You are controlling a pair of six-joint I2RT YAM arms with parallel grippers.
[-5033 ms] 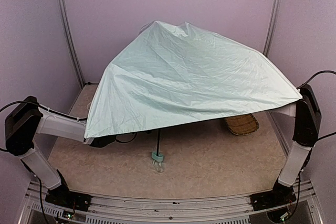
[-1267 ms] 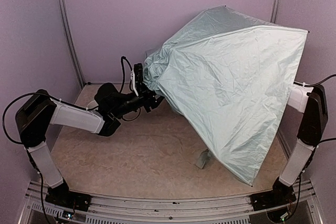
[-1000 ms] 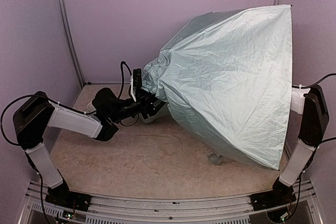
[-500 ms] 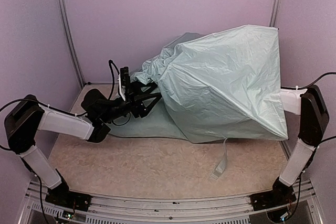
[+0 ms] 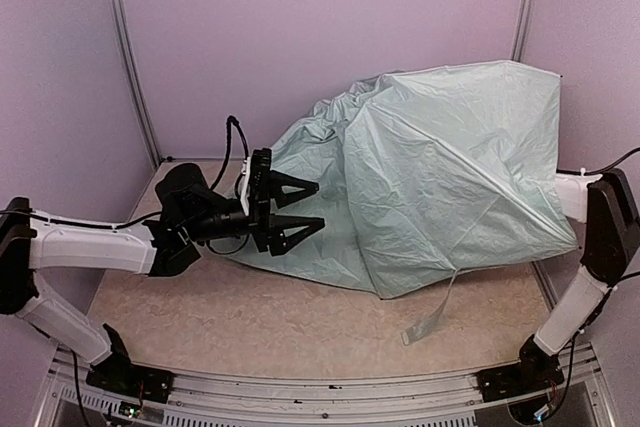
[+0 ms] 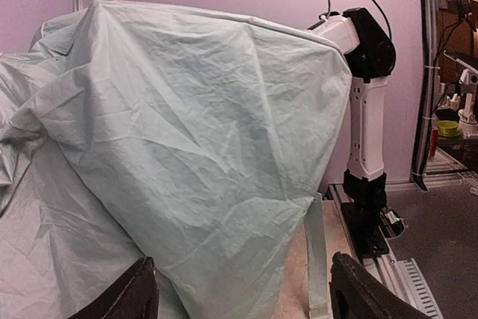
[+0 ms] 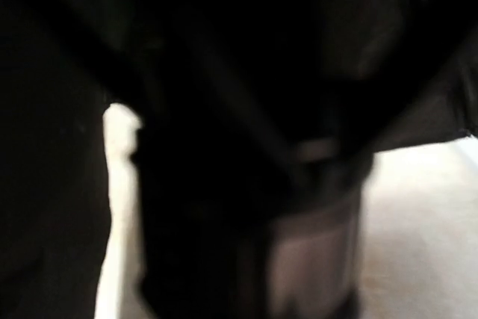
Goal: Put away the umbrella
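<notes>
The umbrella (image 5: 430,177) lies as a slumped heap of pale mint-green fabric over the middle and right of the table. Its pale strap (image 5: 430,312) trails onto the bare table in front. My left gripper (image 5: 317,204) stands open at the heap's left edge, fingers spread just in front of the fabric and holding nothing. In the left wrist view the umbrella (image 6: 187,132) fills the frame between the two black fingertips (image 6: 127,296), with the strap (image 6: 315,259) hanging at the right. My right gripper is hidden under the fabric. The right wrist view is dark and blurred.
The right arm's upright link (image 5: 600,237) stands against the right wall, close to the heap. Purple walls and metal posts (image 5: 125,57) close in the table at the back and sides. Beige tabletop (image 5: 250,317) shows in front of the heap.
The canopy, spread wide five seconds ago, was tipped up to the right and has dropped into a heap. My left gripper has opened and sits higher, just off the fabric.
</notes>
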